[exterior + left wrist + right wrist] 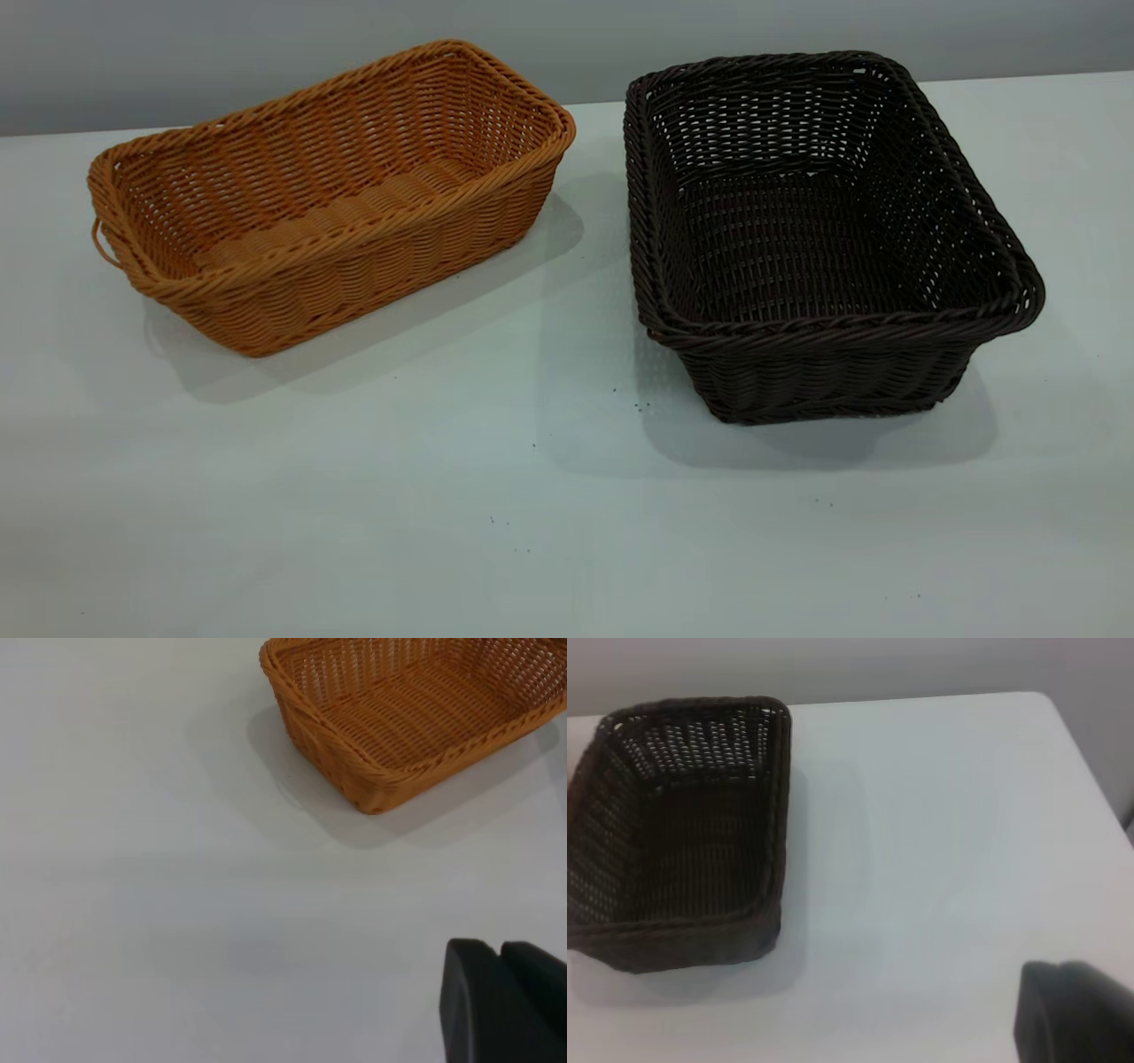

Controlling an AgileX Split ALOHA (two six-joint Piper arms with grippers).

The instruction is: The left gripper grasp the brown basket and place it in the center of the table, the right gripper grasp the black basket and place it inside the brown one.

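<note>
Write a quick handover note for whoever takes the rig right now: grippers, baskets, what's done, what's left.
Left gripper: only a corner of it shows in its wrist view, off the brown basket, holding nothing seen.
Right gripper: likewise only its edge shows, clear of the black basket.
Baskets: both upright and empty on the table, brown at the left, black at the right, a gap between them.
Done: nothing yet; neither basket is grasped.
Left: the left gripper sets the brown basket at the table's center, then the right gripper puts the black basket inside it.
</note>
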